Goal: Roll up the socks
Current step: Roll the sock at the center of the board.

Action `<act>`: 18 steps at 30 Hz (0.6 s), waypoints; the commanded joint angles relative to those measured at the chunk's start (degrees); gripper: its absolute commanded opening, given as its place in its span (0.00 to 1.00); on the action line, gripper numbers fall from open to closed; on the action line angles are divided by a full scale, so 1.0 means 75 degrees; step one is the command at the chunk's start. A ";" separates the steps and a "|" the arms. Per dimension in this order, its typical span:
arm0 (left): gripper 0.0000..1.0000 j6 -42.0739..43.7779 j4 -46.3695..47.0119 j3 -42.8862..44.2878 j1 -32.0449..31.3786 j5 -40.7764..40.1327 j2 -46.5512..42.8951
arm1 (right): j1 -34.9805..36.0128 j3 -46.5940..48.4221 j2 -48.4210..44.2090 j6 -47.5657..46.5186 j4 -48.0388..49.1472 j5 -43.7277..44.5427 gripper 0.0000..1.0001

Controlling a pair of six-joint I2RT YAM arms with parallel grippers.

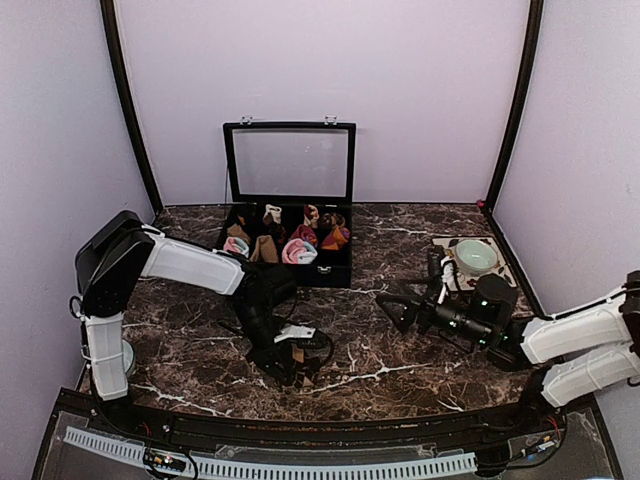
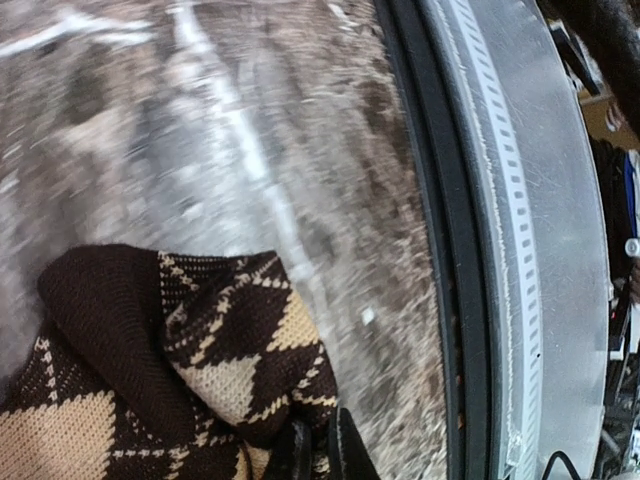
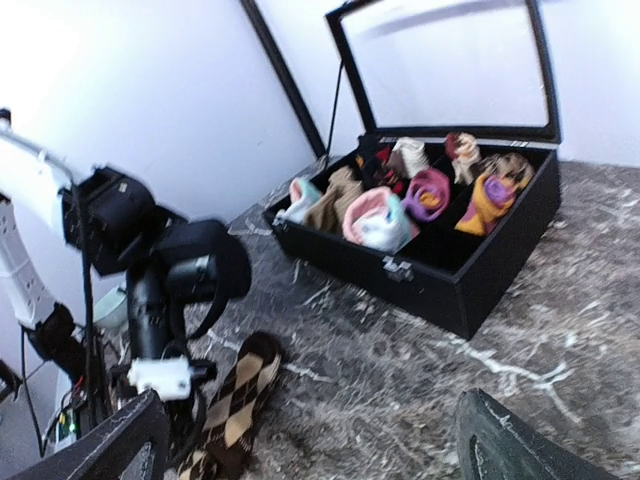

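Observation:
The brown-and-beige diamond sock lies on the marble table near the front edge. My left gripper is shut on its edge, the fingers pinched close together on the fabric. In the top view the left gripper covers most of the sock. The right wrist view shows the sock stretched flat beside the left arm. My right gripper is open and empty, low over the table to the right of the sock, its fingers spread wide. No long magenta sock shows on the table.
An open black box with a raised glass lid stands at the back centre, holding several sock rolls. A green bowl sits on a mat at the back right. The table's metal front rail runs close to the sock.

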 commanded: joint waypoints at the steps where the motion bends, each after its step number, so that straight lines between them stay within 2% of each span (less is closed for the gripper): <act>1: 0.03 0.0190 0.0142 -0.0223 -0.0455 -0.0820 0.0379 | -0.0341 -0.0266 -0.1121 0.0225 -0.0890 0.0700 1.00; 4: 0.03 0.0140 0.0233 -0.0066 -0.0489 -0.0788 0.0532 | -0.0296 0.0224 -0.1118 -0.0478 -0.2309 0.0180 1.00; 7: 0.03 0.0031 0.0411 -0.0084 -0.0489 -0.0930 0.0580 | 0.0140 0.0455 -0.0719 -0.1229 -0.2957 -0.0358 1.00; 10: 0.03 -0.0045 0.0490 -0.0156 -0.0489 -0.1094 0.0557 | 0.0931 0.0416 -0.0556 -0.1952 -0.2944 -0.0083 0.95; 14: 0.02 -0.0289 0.0459 -0.0192 -0.0358 -0.0992 0.0683 | 0.1367 0.0006 -0.0725 -0.2489 -0.2322 -0.0340 0.87; 18: 0.02 -0.0439 0.0336 -0.0032 -0.0171 -0.0752 0.0911 | 0.2019 -0.0047 -0.0603 -0.3175 -0.2438 -0.0552 0.81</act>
